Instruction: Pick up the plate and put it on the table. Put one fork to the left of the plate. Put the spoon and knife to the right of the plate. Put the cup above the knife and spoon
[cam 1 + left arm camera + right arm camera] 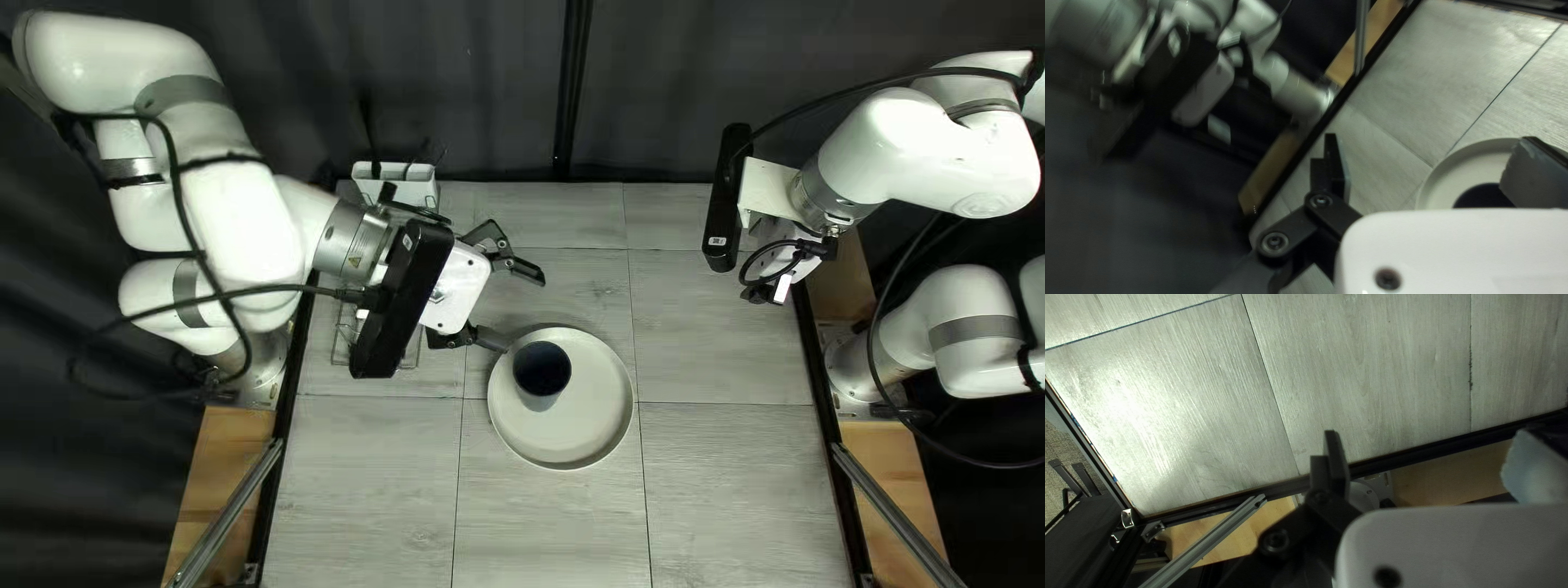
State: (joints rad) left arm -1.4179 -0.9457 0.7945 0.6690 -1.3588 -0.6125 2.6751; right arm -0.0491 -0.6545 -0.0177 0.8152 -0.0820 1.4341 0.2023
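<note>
**Cup (542,372) Stands on Plate (593,427), Both Claws Open**

The plate lies at the center of the top left view, the cup toward its upper left side. High above the table, the left claw (520,306) gapes wide, gripping nothing. At the upper right, the right claw (782,285) is spread too, also empty. A white holder (368,190) stands upper left.

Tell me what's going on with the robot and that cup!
My left claw is open high above the table, with nothing in it. The cup is on the plate, so it isn't in its own spot on the table. My right arm is raised off to the side. I can't see a fork, knife or spoon.
</note>
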